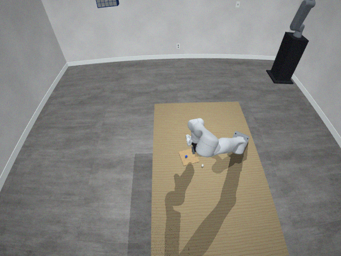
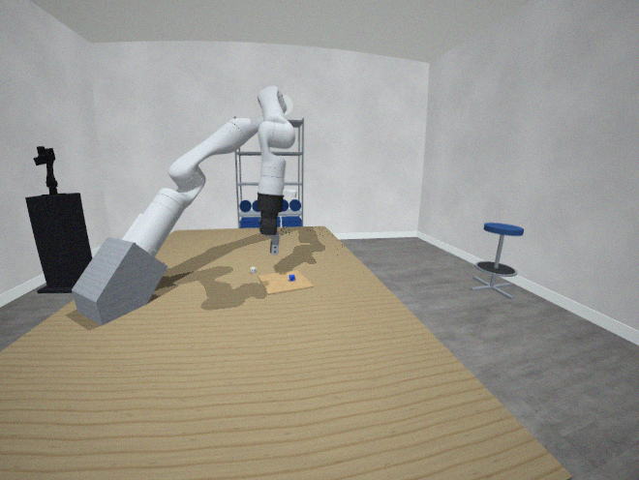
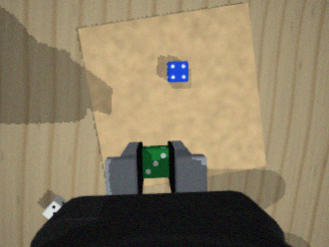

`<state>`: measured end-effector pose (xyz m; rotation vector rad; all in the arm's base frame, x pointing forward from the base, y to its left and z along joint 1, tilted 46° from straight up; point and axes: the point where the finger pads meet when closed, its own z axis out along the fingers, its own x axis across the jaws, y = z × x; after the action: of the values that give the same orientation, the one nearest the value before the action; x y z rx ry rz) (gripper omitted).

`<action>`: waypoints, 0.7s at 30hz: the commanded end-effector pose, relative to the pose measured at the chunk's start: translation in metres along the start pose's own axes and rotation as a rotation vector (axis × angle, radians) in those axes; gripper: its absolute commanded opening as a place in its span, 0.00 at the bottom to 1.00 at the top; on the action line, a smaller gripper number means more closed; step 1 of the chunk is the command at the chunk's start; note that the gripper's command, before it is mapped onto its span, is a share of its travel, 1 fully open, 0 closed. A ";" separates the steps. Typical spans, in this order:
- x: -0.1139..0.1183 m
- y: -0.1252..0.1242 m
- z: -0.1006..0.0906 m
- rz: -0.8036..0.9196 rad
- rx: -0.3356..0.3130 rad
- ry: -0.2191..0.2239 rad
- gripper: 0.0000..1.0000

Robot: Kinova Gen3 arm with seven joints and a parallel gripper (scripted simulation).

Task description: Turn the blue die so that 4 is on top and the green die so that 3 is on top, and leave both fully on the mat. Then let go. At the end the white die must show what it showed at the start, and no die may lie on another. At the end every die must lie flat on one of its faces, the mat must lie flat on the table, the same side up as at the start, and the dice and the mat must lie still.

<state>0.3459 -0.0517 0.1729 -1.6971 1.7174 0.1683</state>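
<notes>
My gripper (image 3: 156, 159) (image 2: 274, 249) is shut on the green die (image 3: 156, 162), whose face toward the wrist camera shows three pips. It hangs above the near edge of the tan mat (image 3: 209, 120) (image 1: 190, 160) (image 2: 281, 284). The blue die (image 3: 177, 71) (image 1: 186, 156) (image 2: 290, 278) lies flat on the mat with four pips up. The white die (image 3: 53, 207) (image 1: 202, 165) (image 2: 252, 269) lies on the table beside the mat, off it. In the top view the arm hides the gripper and the green die.
The arm's grey base block (image 2: 116, 281) stands on the wooden table (image 2: 258, 387) to the left. A metal shelf (image 2: 296, 170), a blue stool (image 2: 501, 248) and a black pedestal (image 2: 59, 240) stand on the floor away from the table.
</notes>
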 end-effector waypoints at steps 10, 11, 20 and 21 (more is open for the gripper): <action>0.020 0.000 -0.013 0.012 0.111 -0.010 0.34; 0.020 0.000 -0.011 0.012 0.111 -0.010 0.34; 0.020 -0.003 0.013 0.012 0.111 -0.010 0.34; 0.020 -0.003 0.017 0.012 0.111 -0.010 0.34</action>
<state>0.3595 -0.0539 0.1578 -1.6518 1.6869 0.0915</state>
